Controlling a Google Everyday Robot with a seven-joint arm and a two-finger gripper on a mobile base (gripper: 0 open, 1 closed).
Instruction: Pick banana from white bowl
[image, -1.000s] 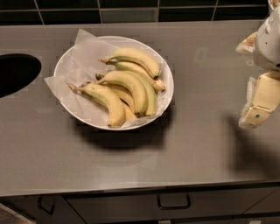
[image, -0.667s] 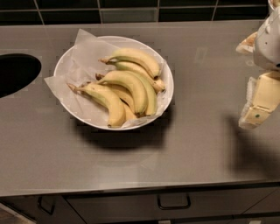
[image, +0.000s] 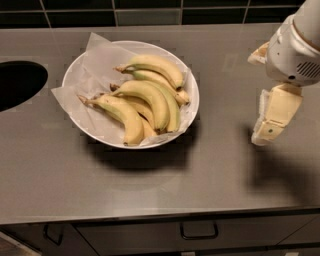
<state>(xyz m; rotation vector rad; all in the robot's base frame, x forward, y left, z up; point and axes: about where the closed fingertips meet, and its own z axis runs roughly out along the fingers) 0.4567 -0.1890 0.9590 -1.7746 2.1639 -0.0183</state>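
Observation:
The white bowl (image: 80, 75) sits on the grey counter left of centre, lined with crumpled white paper. It holds several yellow bananas (image: 150, 97), stems pointing left. My gripper (image: 261, 95) hangs above the counter at the right edge of the camera view, well to the right of the bowl and apart from it. Its two tan fingers (image: 275, 115) stand wide apart and hold nothing. The arm's white body fills the top right corner.
A dark round sink opening (image: 17, 82) cuts into the counter at the far left. Dark tiles (image: 150, 12) line the wall behind. Below the counter's front edge is a drawer with a handle (image: 199, 231).
My gripper has moved a little to the left, toward the bowl. The bowl and the bananas have not moved.

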